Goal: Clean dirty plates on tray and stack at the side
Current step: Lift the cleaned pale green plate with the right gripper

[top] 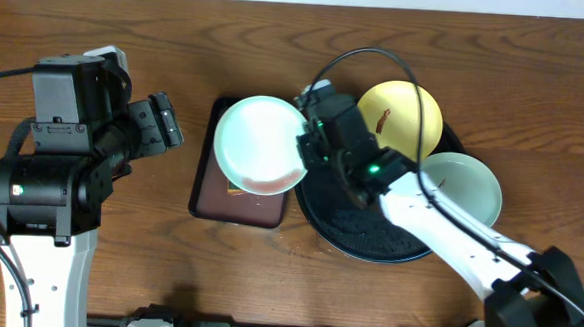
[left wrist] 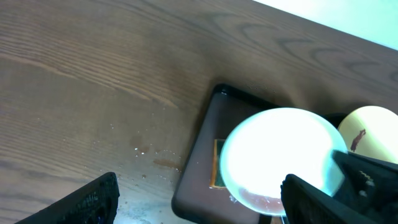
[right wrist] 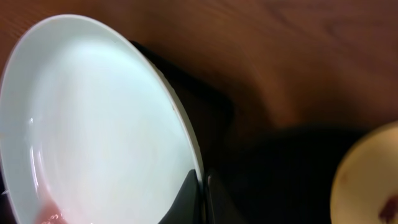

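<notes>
My right gripper (top: 309, 144) pinches the mint-white plate (top: 258, 142) by its rim, centre-frame over the brown rectangular tray (top: 210, 201), likely to shed its reddish residue (left wrist: 258, 200) there. My left gripper (top: 166, 127), at left, is open; the yellow plate (top: 400, 114) sits on the black tray (top: 368, 246).

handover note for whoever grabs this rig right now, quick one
Left tool: open, empty, above bare table to the left.
Right tool: shut on the rim of a mint-white plate, holding it over the brown tray. A pinkish smear shows near the plate's lower edge.
Yellow plate: on the black tray, red-brown smear at its centre.
Second mint-white plate: at the black tray's right edge; partly hidden by the right arm, so can't tell if it's clean.
Done: one plate picked up.
Left: clean the held plate and the others; no stack at the side yet.
</notes>
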You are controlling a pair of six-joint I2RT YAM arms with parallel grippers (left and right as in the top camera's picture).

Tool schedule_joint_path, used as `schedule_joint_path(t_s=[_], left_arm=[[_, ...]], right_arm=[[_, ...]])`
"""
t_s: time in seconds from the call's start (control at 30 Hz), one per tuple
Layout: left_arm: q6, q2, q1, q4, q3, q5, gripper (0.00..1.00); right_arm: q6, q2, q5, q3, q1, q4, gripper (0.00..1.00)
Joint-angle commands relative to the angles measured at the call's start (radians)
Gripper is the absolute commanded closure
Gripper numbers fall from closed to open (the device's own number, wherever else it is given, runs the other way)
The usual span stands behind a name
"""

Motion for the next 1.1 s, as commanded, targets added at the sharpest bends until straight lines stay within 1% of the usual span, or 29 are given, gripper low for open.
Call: schedule_joint_path(t_s=[0.0, 0.1, 0.13, 0.2, 0.37, 0.43, 0.47, 0.53, 0.73, 0.9, 1.07], left_arm=[[0.002, 0.002, 0.004, 0.001, 0.002, -0.006, 0.16], [0.002, 0.002, 0.004, 0.001, 0.002, -0.005, 0.16], [0.002, 0.002, 0.004, 0.001, 0.002, -0.006, 0.16], [0.002, 0.002, 0.004, 0.001, 0.002, -0.005, 0.16], [0.002, 0.002, 0.004, 0.001, 0.002, -0.006, 0.16], [0.002, 0.002, 0.004, 0.001, 0.002, -0.005, 0.16], [0.002, 0.002, 0.004, 0.001, 0.002, -0.006, 0.16], [0.002, 0.002, 0.004, 0.001, 0.002, -0.005, 0.16], [0.002, 0.002, 0.004, 0.001, 0.002, -0.006, 0.16], [0.002, 0.002, 0.004, 0.001, 0.002, -0.005, 0.16], [0.002, 0.002, 0.004, 0.001, 0.002, -0.005, 0.16]], right_arm=[[-0.138, 0.008, 0.150, 0.018, 0.057, 0.066, 0.99], [-0.218, -0.005, 0.172, 0.018, 0.077, 0.118, 0.99], [-0.268, -0.014, 0.180, 0.018, 0.083, 0.137, 0.99], [-0.301, -0.026, 0.227, 0.019, 0.093, 0.153, 0.99], [-0.468, -0.071, 0.249, 0.019, 0.136, 0.182, 0.99], [-0.559, -0.089, 0.271, 0.019, 0.173, 0.190, 0.99], [-0.615, -0.094, 0.325, 0.019, 0.199, 0.206, 0.99], [-0.682, -0.094, 0.410, 0.019, 0.227, 0.231, 0.99], [-0.834, -0.094, 0.600, 0.019, 0.296, 0.316, 0.99], [-0.914, -0.094, 0.672, 0.019, 0.325, 0.394, 0.99], [-0.914, -0.094, 0.672, 0.019, 0.328, 0.396, 0.99]])
